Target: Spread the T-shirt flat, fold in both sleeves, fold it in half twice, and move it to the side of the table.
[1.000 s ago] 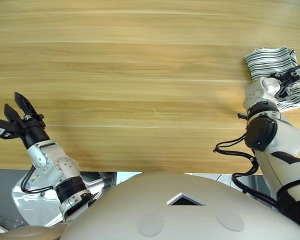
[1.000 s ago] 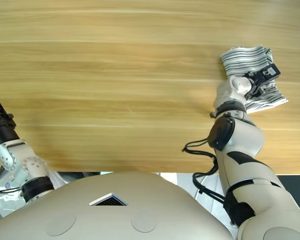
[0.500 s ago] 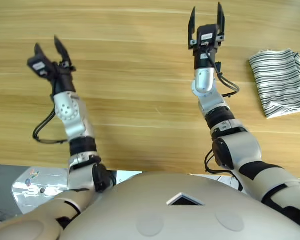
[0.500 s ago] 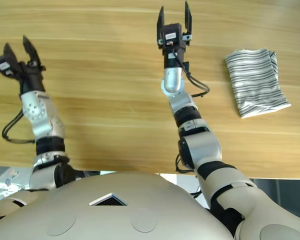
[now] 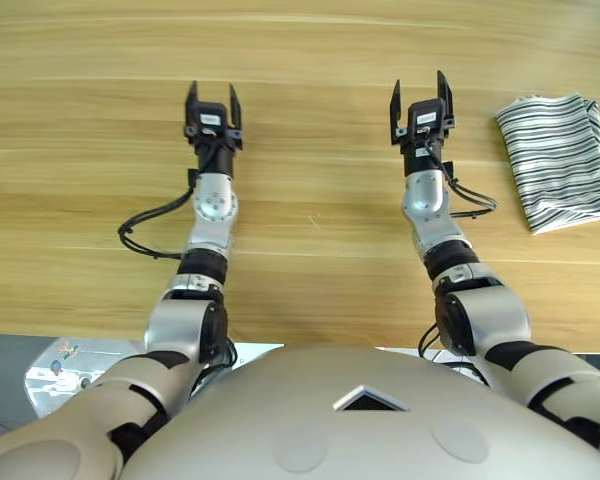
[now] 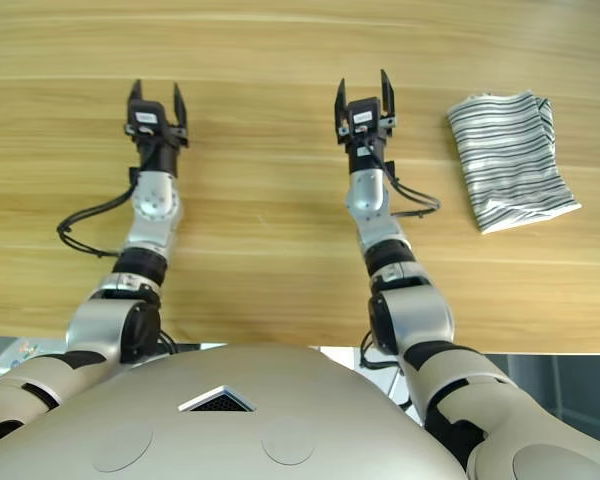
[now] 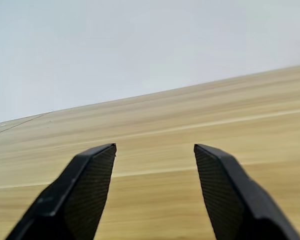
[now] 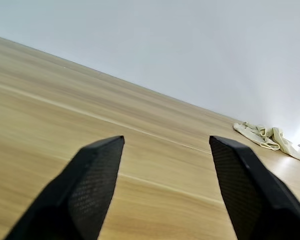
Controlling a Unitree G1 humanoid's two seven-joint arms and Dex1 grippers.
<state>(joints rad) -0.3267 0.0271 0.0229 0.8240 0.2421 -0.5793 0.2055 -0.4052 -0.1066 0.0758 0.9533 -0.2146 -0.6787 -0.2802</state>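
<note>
Lying folded — striped T-shirt (image 5: 558,160)

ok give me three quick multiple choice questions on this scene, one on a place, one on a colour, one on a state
1. Where does the T-shirt lie on the table?
A. toward the robot's right side
B. toward the robot's left side
C. between the two arms

2. What does the T-shirt look like?
A. plain red
B. dark and white stripes
C. blue dots

3. How are the left gripper and right gripper?
A. both shut
B. one shut on the T-shirt
C. both with fingers open, empty

Answers: A, it lies folded out past the right gripper; B, its stripes are plain in the head views; C, both wrist views show a gap with only table behind.
</note>
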